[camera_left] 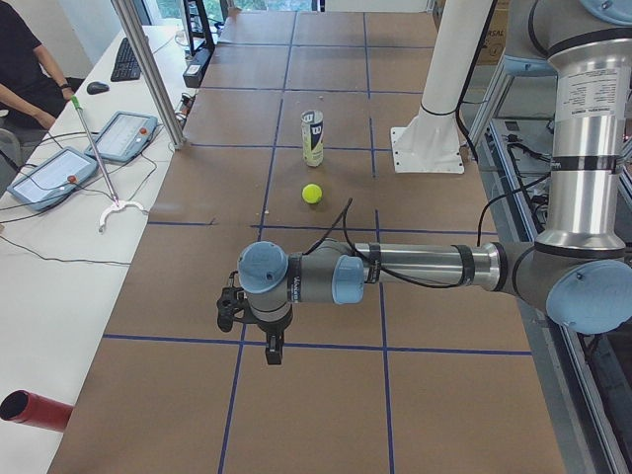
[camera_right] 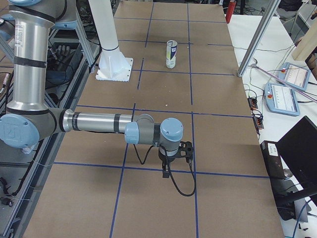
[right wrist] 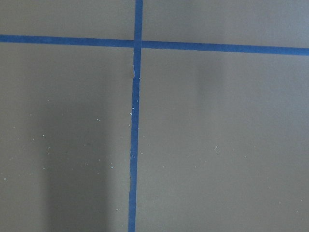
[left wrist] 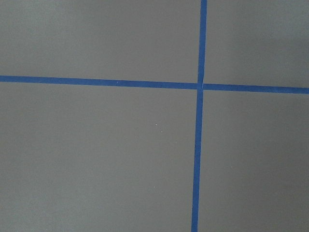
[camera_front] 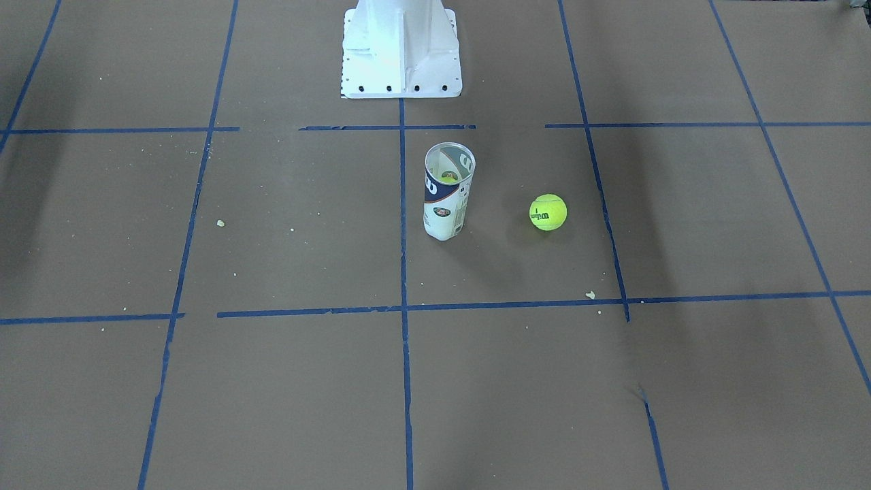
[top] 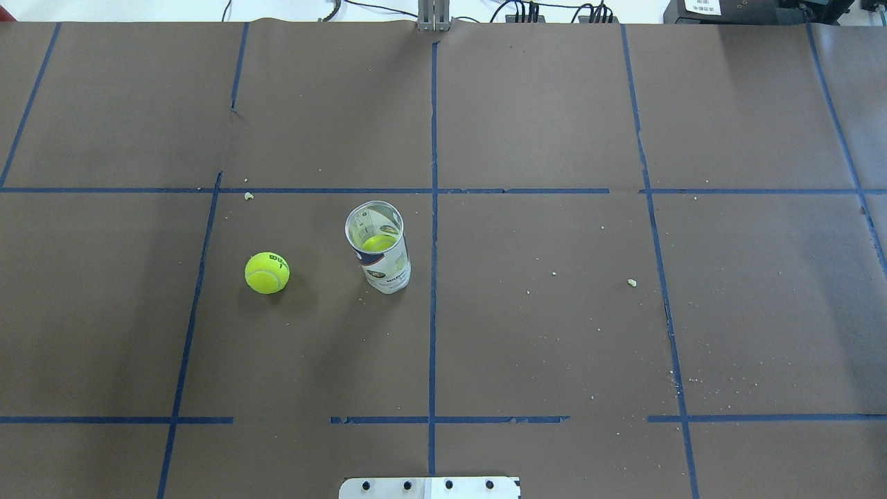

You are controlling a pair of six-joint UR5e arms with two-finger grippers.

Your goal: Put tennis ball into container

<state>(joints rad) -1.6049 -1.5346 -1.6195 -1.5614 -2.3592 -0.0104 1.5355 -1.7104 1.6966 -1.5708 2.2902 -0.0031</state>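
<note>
The tennis ball [camera_front: 548,211] [top: 267,272] [camera_left: 312,193] lies on the brown table, a short way off the container on the robot's left side. The container [camera_front: 448,190] [top: 379,249] [camera_left: 313,136] [camera_right: 171,54] stands upright and open-topped, with something yellow-green low inside it. My left gripper [camera_left: 274,355] hangs over the table far from both, near the table's left end. My right gripper [camera_right: 166,173] hangs near the right end. Both show only in the side views, so I cannot tell whether they are open or shut. The wrist views show only bare table and blue tape.
The white pedestal base [camera_front: 401,47] [camera_left: 427,148] [camera_right: 114,67] stands behind the container on the robot's side. Blue tape lines grid the table [top: 554,312]. A side bench holds teach pendants [camera_left: 59,168] and a red cylinder [camera_left: 35,410]; a person [camera_left: 20,69] sits there.
</note>
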